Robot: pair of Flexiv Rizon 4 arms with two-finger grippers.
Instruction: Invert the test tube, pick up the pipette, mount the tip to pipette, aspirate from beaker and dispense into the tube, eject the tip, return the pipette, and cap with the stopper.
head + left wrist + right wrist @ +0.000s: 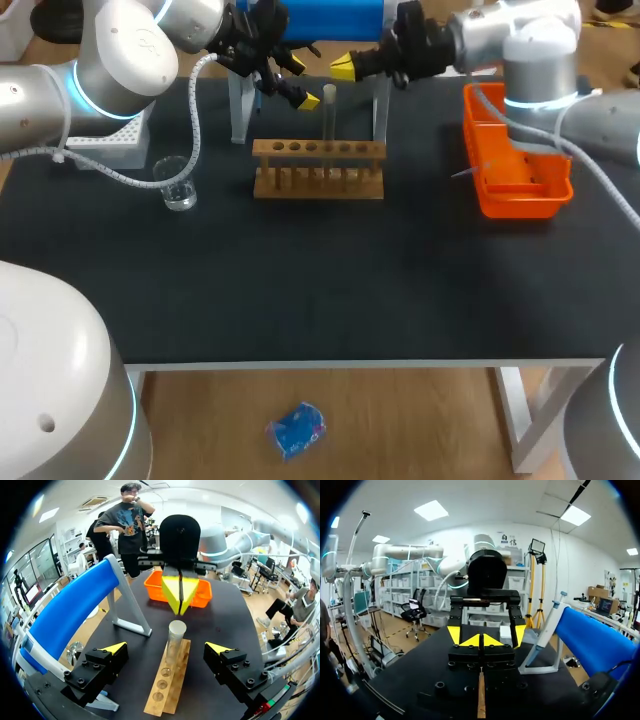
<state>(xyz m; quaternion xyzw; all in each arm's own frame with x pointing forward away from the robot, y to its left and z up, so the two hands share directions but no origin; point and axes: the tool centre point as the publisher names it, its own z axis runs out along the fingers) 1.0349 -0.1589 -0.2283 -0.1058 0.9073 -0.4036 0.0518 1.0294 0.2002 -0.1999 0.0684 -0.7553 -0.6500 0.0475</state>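
Nearest on the dark worktop (330,300) sat the glass beaker (178,184), at 9 o'clock from the wooden rack (318,170) & well apart from it. At 3 o'clock from the rack lay the orange tray (520,200). A white box (112,148) sat at 11 o'clock from the beaker, under the L arm. The test tube (329,112) stood upright in the rack's far row, in a hole just right of mid. The L hand (301,81) hung at approx 10 o'clock from the tube top w/ fingers spread wide. The tube was just ahead of the gap btwn them and touched neither, so the hand was open & gripping nothing. The R hand (343,67) faced it from 1 o'clock, beyond the tube, its yellow tips pressed together into one wedge: closed on nothing. Farthest, at 12 o'clock behind the rack, stood the stand (335,15) w/ its blue top bar. The pipette (547,627) hung on it, narrow end down, beside the L hand.
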